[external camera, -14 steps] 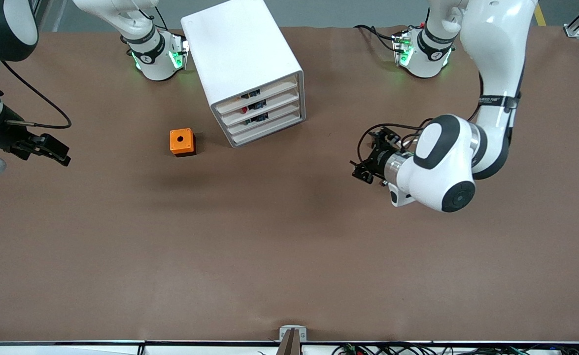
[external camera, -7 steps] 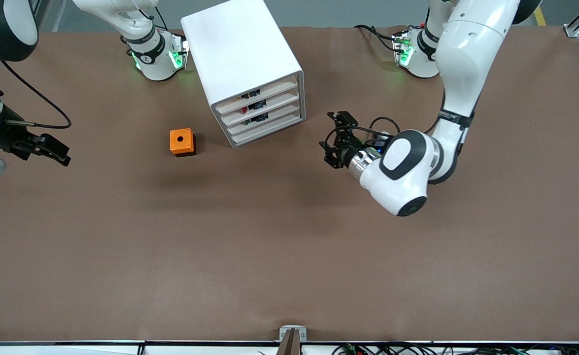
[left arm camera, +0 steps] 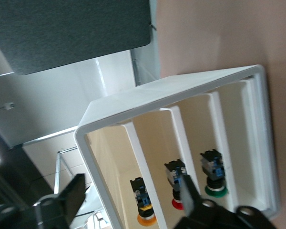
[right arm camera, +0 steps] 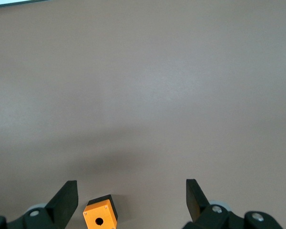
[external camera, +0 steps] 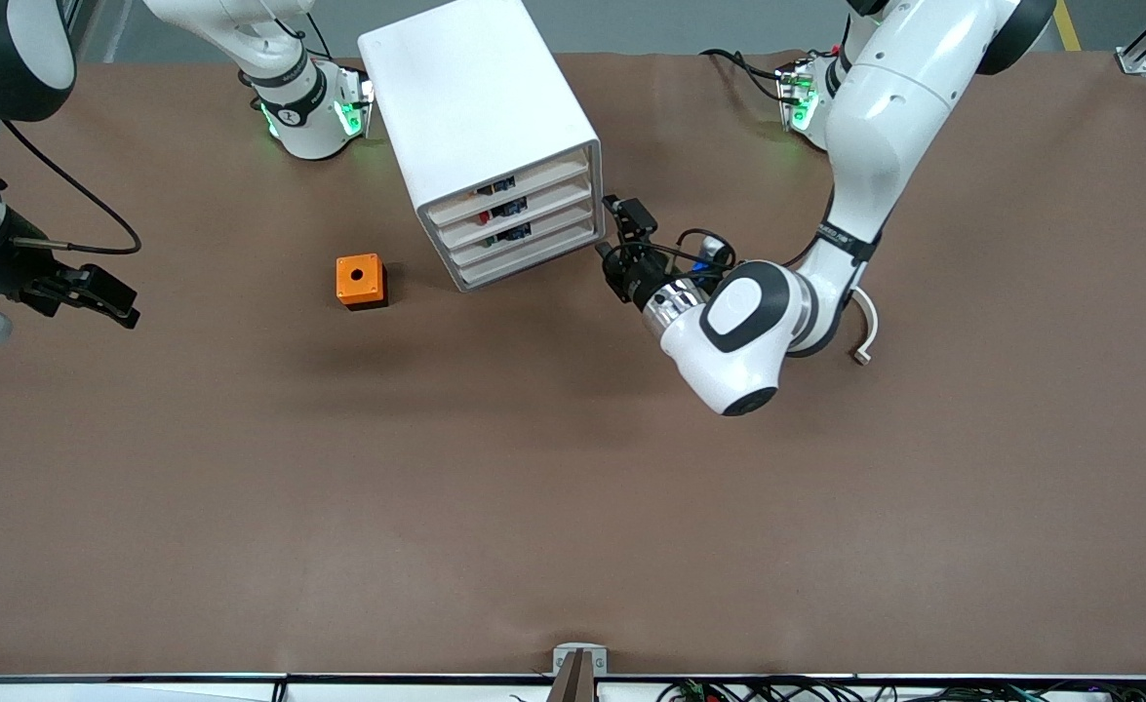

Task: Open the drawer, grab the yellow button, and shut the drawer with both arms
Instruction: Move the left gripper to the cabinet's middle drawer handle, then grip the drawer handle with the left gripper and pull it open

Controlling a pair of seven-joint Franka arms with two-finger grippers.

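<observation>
So we have our left gripper [external camera: 615, 237] spread wide and empty, the shut drawer [external camera: 514, 181] just ahead of its fingers with the button [left arm camera: 143, 205] inside, while the right gripper [external camera: 95, 294] waits, open and empty; every step remains.

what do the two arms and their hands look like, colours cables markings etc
Both arms are glossy white with black joint bands. The left arm has a silver wrist ring, looped black cables and a black strap with small lettering; its left hand is black with two fingers. The right hand is also black, with a silver wrist and trailing black cable. Bases glow green.
</observation>
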